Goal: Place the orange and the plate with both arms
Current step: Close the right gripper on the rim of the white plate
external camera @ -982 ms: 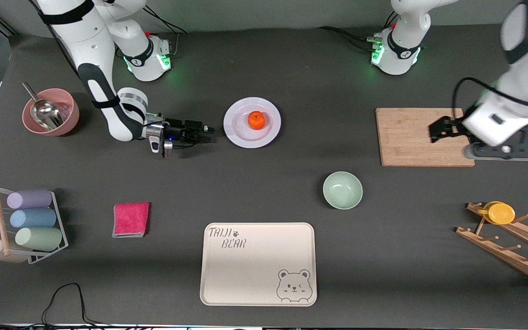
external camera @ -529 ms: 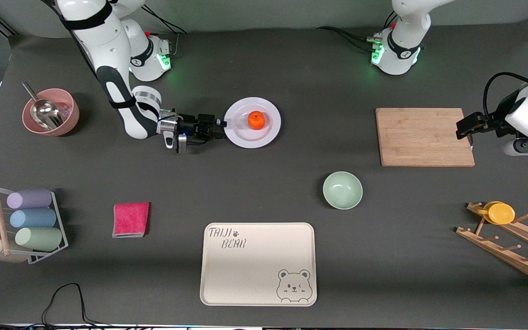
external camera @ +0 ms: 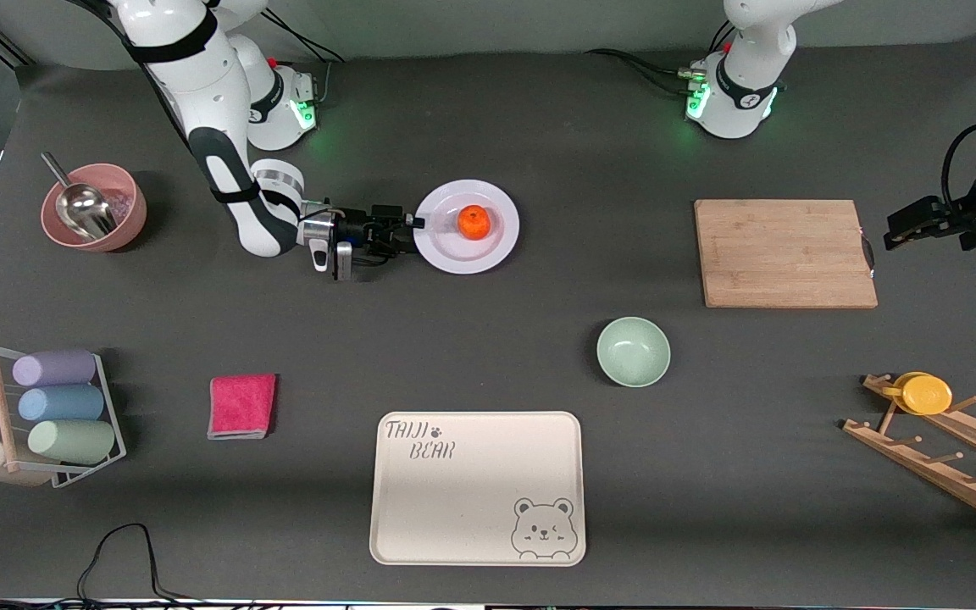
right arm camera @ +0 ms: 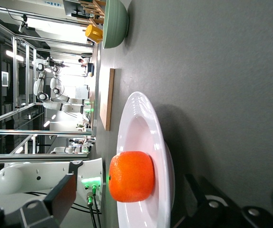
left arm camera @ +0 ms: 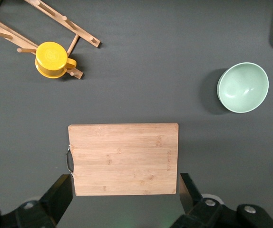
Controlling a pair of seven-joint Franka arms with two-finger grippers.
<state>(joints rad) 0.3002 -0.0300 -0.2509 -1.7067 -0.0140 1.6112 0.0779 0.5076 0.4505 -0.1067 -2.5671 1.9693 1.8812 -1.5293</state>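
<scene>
The orange sits in the middle of the pale plate, which lies on the table between the two bases. My right gripper is low and level at the plate's rim on the right arm's side. It is open, its fingers straddling the rim. In the right wrist view the orange and the plate lie close between my right gripper's fingers. My left gripper is open and empty, up over the table beside the cutting board's handle end. The left wrist view shows my left gripper open above the board.
A wooden cutting board lies toward the left arm's end, and it shows in the left wrist view too. A mint-green bowl, cream bear tray, pink cloth, pink bowl with scoop, cup rack and a wooden rack with a yellow cup stand around.
My right gripper has slid toward the plate and now reaches its rim. My left arm has drawn back off the cutting board toward its end of the table.
</scene>
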